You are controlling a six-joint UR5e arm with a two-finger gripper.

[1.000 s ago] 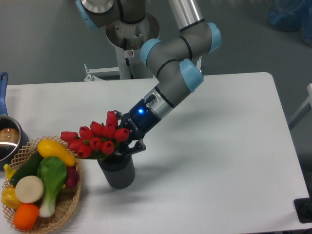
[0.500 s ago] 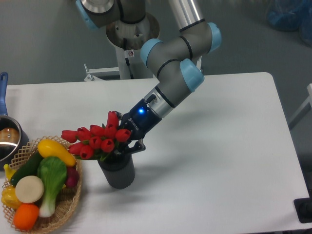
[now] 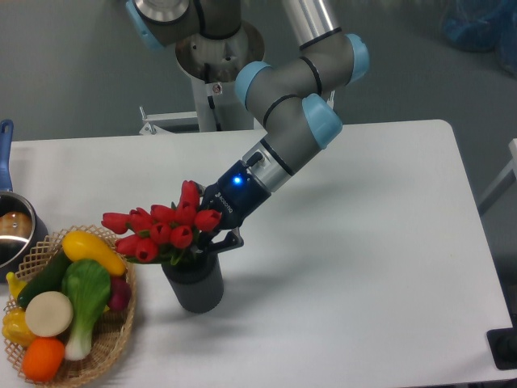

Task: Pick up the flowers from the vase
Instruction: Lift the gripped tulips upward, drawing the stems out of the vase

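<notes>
The flowers, a bunch of red tulip buds with green leaves, lean to the left out of the mouth of the vase. The vase is a short dark grey cylinder standing on the white table. My gripper reaches down from the upper right to just above the vase mouth, right behind the buds. It looks shut on the stems, which the buds and leaves hide. One dark finger shows beside the vase rim.
A wicker basket of toy vegetables and fruit stands close to the left of the vase. A steel pot with a blue handle is at the left edge. A grey post base stands behind the table.
My gripper and arm have hardly moved, and the tulip bunch is almost where it was. The vase has not moved.
</notes>
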